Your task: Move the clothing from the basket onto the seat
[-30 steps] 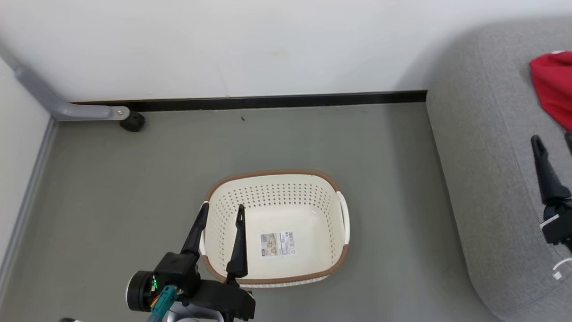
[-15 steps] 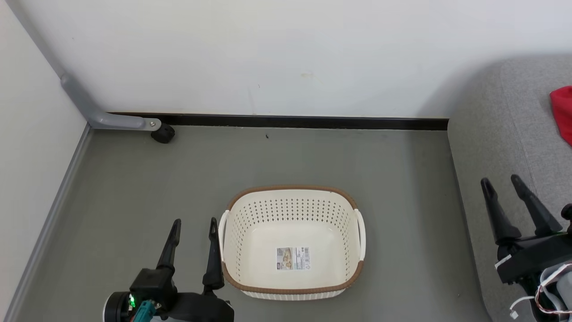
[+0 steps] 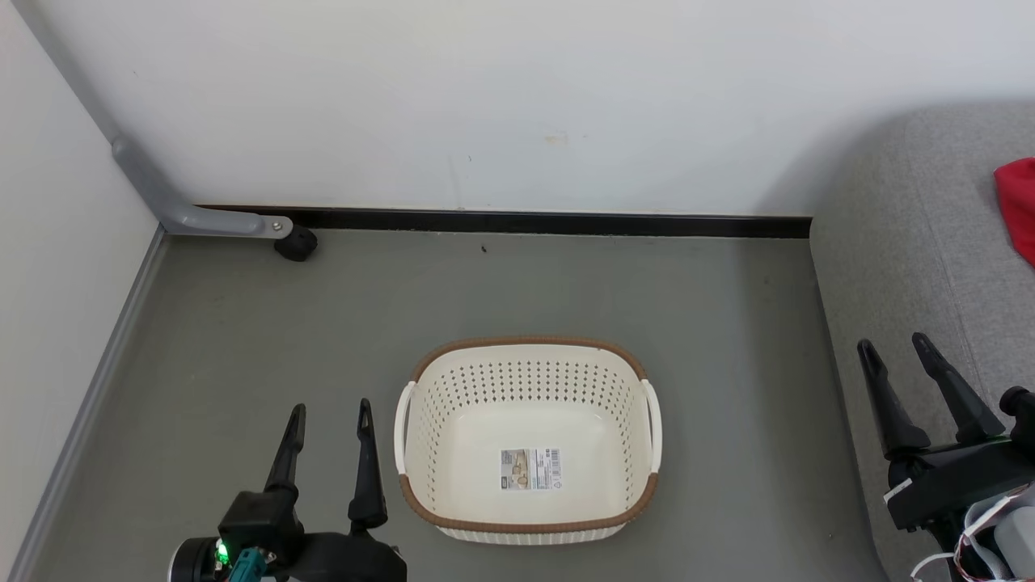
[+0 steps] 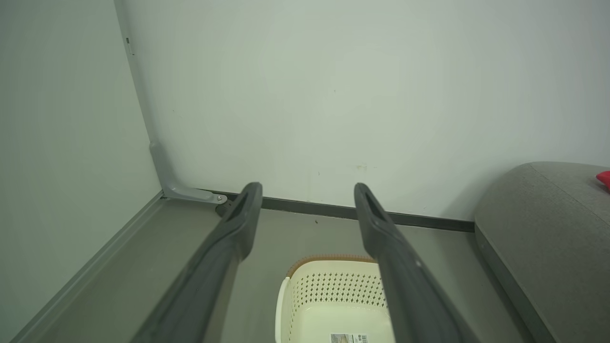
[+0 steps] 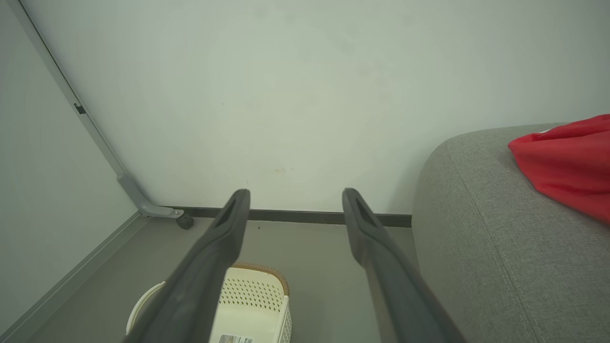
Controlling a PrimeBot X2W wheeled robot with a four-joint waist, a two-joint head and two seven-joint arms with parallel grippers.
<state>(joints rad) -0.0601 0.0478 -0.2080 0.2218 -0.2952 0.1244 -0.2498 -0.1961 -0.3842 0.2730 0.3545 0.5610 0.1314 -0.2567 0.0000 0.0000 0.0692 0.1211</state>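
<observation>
The cream basket with a brown rim stands on the grey floor, holding nothing but a barcode sticker; it also shows as the basket and the basket in the wrist views. Red clothing lies on the grey seat at the right edge, seen closer as the clothing on the seat and as a red corner. My left gripper is open, left of the basket. My right gripper is open over the seat's front edge.
A white wall with a black baseboard closes the back. A grey metal leg with a black caster stands in the left corner by a side panel. Grey floor surrounds the basket.
The camera swung left and tilted, shifting the whole picture. My left gripper has drawn back from over the basket to its left side. My right gripper has come away from the clothing, lower and nearer.
</observation>
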